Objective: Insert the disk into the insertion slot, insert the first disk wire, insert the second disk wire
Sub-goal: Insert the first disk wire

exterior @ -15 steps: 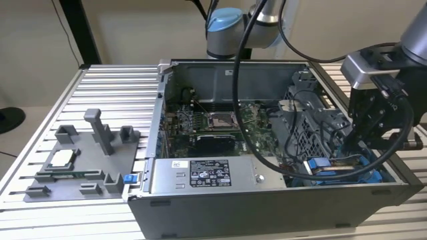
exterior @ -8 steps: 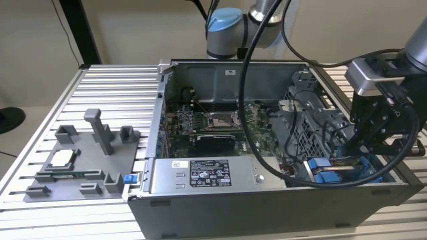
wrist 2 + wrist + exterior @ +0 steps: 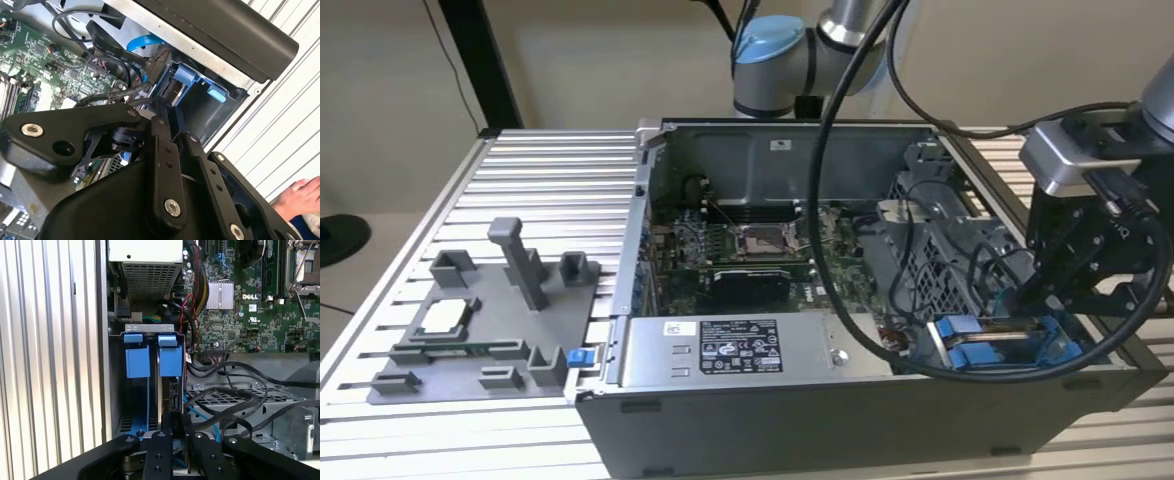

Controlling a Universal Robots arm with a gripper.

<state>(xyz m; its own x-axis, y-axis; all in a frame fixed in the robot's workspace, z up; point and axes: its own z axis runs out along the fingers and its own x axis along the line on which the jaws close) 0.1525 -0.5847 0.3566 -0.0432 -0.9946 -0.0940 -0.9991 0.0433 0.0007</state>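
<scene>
**Claw at the slot, disk on edge just ahead of it**

Your claw (image 3: 1034, 300) sits low in the case (image 3: 720, 420) corner at the exterior view's right, right over the slot (image 3: 994, 340). In the first wrist view the disk (image 3: 170, 360) stands on edge inside the slot (image 3: 150, 328), on the motherboard (image 3: 240, 305) side. Its blue carrier end is at the far end from the claw (image 3: 175, 416). The claw's tip is in line with the disk's near edge and very close to it. You cannot tell whether they touch, how far the claw is open, or whether it holds anything. A blue cable (image 3: 189, 402) and black cables (image 3: 225, 390) run just beside the tip. In the second wrist view a hand (image 3: 300, 197) rests on the table (image 3: 280, 125) outside the case.
</scene>
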